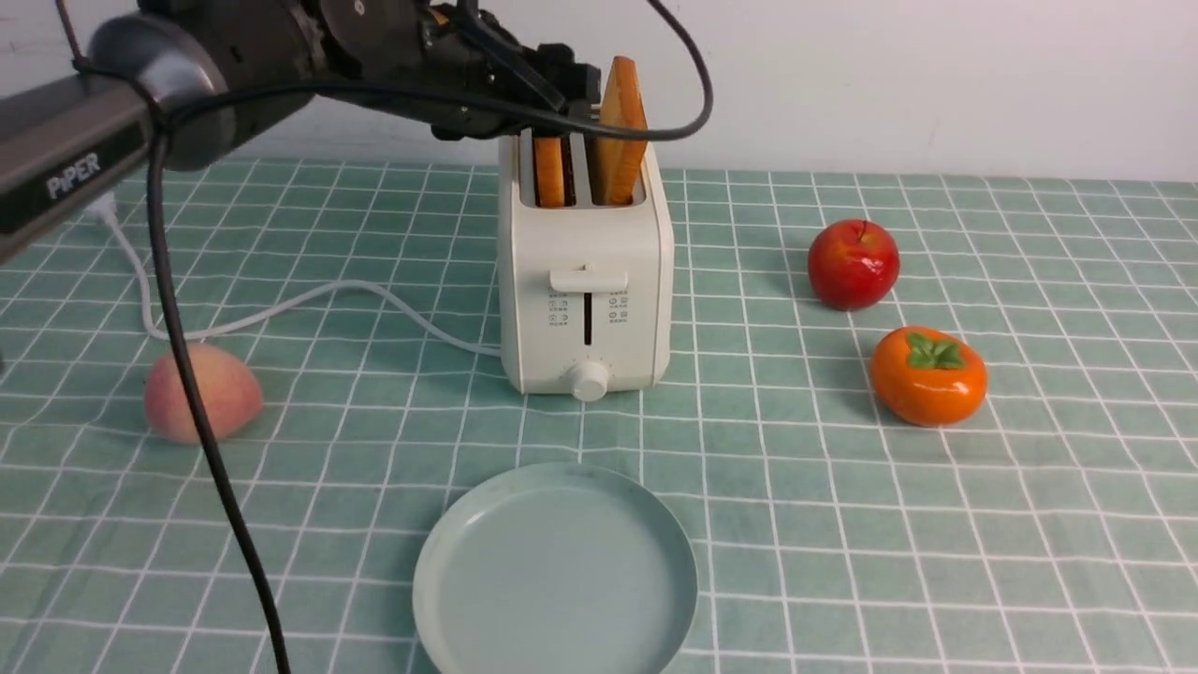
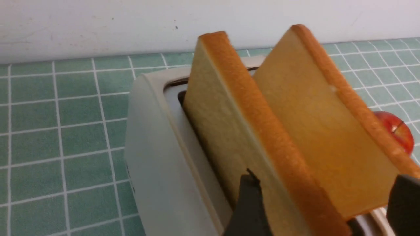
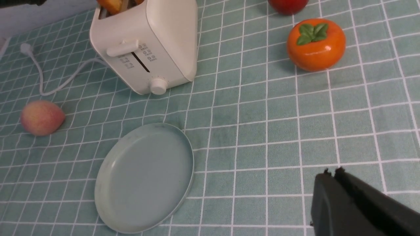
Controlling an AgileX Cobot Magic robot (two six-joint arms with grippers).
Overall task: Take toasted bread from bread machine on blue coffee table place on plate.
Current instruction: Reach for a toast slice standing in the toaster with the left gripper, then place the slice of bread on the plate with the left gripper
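The cream bread machine (image 1: 585,281) stands mid-table on the blue coffee table (image 1: 842,515). Two slices of toasted bread sit in its slots. The left slice (image 1: 550,173) sticks up, and the right slice (image 1: 622,126) sticks up high and leans. My left gripper (image 1: 569,89) is open at the toaster's top. In the left wrist view its black fingers (image 2: 249,203) stand wide apart with the left slice between them. The plate (image 1: 557,571) lies bare in front of the toaster. My right gripper (image 3: 332,170) is shut on nothing above the cloth, to the plate's right.
A red apple (image 1: 854,264) and an orange persimmon (image 1: 928,374) lie right of the toaster. A peach (image 1: 201,391) lies at the left. The white cord (image 1: 281,314) runs left from the toaster. My left arm's black cable (image 1: 201,421) hangs across the front left.
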